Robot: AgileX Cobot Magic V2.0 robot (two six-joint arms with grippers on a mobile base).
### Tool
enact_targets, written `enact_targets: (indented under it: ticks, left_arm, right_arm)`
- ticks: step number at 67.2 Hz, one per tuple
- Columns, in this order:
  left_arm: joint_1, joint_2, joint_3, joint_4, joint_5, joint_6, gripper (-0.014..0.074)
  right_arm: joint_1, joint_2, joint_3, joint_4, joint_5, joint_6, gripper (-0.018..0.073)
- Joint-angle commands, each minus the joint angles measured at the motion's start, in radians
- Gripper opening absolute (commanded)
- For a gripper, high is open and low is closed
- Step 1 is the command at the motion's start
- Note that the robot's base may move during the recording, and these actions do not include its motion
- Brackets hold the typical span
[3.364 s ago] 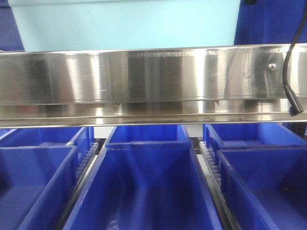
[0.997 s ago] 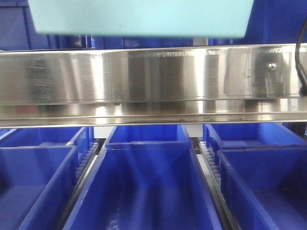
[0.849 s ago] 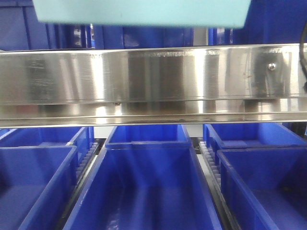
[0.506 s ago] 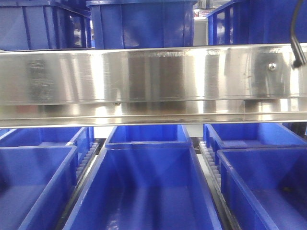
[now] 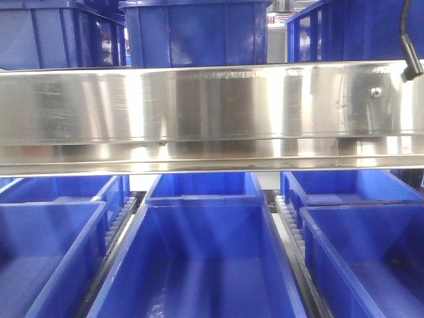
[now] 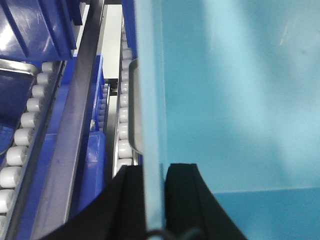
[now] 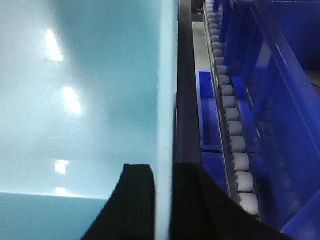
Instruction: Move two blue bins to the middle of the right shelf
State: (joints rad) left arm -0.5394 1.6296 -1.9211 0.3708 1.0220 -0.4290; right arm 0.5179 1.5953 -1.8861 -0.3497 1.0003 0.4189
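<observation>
Steel rail, seemingly, beside pale bin

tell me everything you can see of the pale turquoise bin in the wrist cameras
The pale turquoise plastic bin fills most of both wrist views: smooth glossy walls with light spots and a thin straight edge. The left gripper pinches one wall, black fingers on either side; the right gripper pinches another likewise. The front view does not show it.
</observation>
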Motion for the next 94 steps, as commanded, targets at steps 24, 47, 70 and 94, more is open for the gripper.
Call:
enact_targets:
  ticks: [24, 47, 70, 94]
  left_arm:
    - [0.008, -0.021, -0.015, 0.081, -0.079, -0.099, -0.0111]
    - [0.017, -0.021, -0.015, 0.085, -0.107, -0.107, -0.0111]
    - [0.022, -0.021, -0.018, 0.085, -0.125, -0.107, -0.0111]
    - [0.022, -0.021, -0.018, 0.086, -0.117, -0.107, -0.0111]
  right_arm:
    - [0.005, -0.013, -0.020, -0.019, -0.192, -0.010, -0.0163]
    - [0.005, -0.013, -0.020, -0.019, -0.203, -0.010, -0.0163]
    - [0.005, -0.013, -0.020, -0.019, -0.217, -0.010, -0.0163]
    - [0.005, -0.013, -0.020, -0.019, -0.249, 0.009, -0.0163]
